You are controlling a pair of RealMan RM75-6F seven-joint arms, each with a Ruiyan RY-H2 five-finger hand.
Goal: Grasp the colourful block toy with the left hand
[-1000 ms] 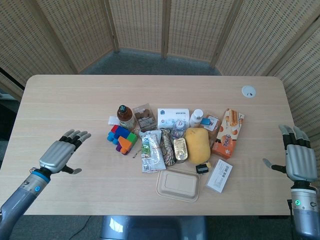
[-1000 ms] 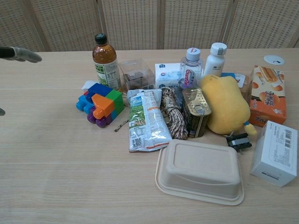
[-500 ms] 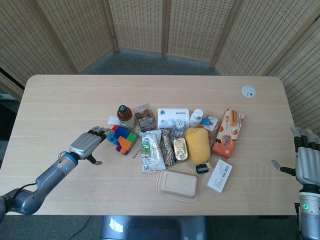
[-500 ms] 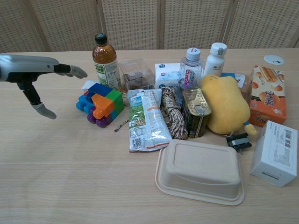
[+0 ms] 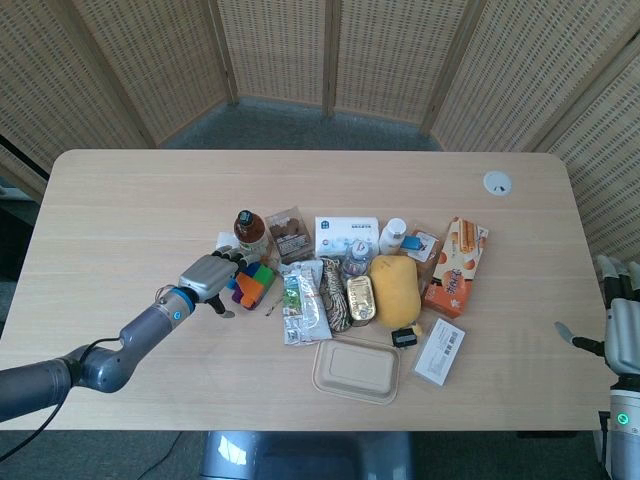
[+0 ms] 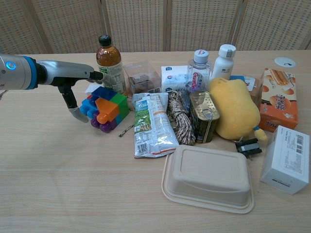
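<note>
The colourful block toy [image 6: 107,108], made of blue, green, orange and purple bricks, lies on the table just in front of the tea bottle; its orange and green end shows in the head view [image 5: 256,284]. My left hand [image 6: 73,77] reaches in from the left. Its fingers stretch flat above the toy's top, towards the bottle, and its thumb [image 6: 75,112] hangs down against the toy's left side. From the head camera, this hand [image 5: 211,275] covers the toy's left half. It holds nothing. My right hand [image 5: 624,326] is at the table's right edge, fingers apart and empty.
A brown tea bottle [image 6: 110,64] stands right behind the toy, with a clear snack box [image 6: 141,76] beside it. To the right lie a snack pouch [image 6: 152,125], a rope bundle [image 6: 180,118], a tin can [image 6: 204,116], a yellow plush [image 6: 234,108] and a beige clamshell box [image 6: 209,177].
My left hand has travelled right across the table to the block toy, and its fingers are now over the toy. My right hand has drawn back towards the lower right edge.
</note>
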